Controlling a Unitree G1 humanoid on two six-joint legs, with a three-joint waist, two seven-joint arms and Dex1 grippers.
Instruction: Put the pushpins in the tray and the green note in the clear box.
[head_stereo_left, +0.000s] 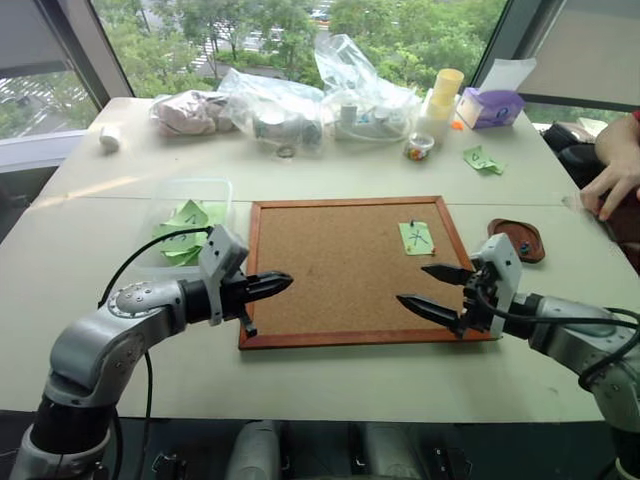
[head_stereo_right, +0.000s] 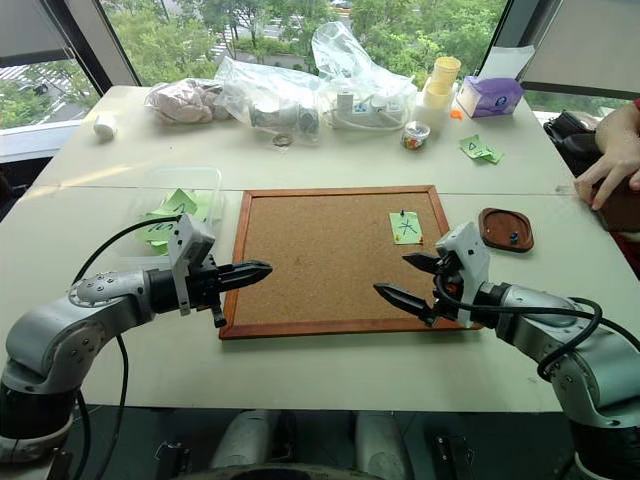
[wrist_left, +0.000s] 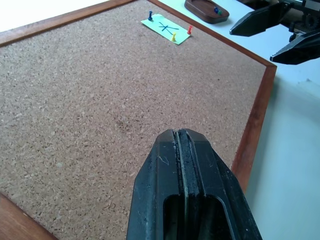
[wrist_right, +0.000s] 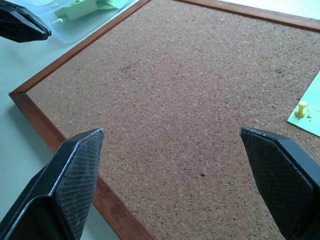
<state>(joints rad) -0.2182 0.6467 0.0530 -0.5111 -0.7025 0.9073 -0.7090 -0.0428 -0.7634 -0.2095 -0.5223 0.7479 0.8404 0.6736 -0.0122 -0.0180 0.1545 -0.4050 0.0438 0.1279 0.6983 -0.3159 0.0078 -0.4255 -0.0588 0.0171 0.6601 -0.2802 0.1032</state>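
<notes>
Nearest the camera, the two tools hover over the near edge of the corkboard (head_stereo_left: 345, 268): the left tool (head_stereo_left: 275, 284) is clenched on nothing, its fingers pressed flat together above the board's near left corner, while the right tool (head_stereo_left: 432, 290) stands released, jaws spread wide and empty, above the near right corner. The green note (head_stereo_left: 416, 238) with its dark X-like mark is pinned to the corkboard close to the far right corner; the left wrist view shows three pushpins in it, a blue pushpin (wrist_left: 150, 15), a yellow pushpin (wrist_left: 173, 37) and a red pushpin (wrist_left: 189, 30). The tray (head_stereo_left: 517, 240), dark reddish-brown, sits on the bench just past the board's right edge and already holds a couple of small pins, so part of the pin work looks done. The clear box (head_stereo_left: 190, 222) lies on the bench beside the board's far left corner, with several other light-green notes already inside. As I judge it, the task is partway: the three pins in the note have yet to be pulled and dropped in the tray, and only then can the note be lifted and carried across the board to the clear box. The right tool, spread and closest to the note, seems the likelier one to start on the pins. A person's hand (head_stereo_left: 612, 180) rests at the bench's right edge, apart from the work.
</notes>
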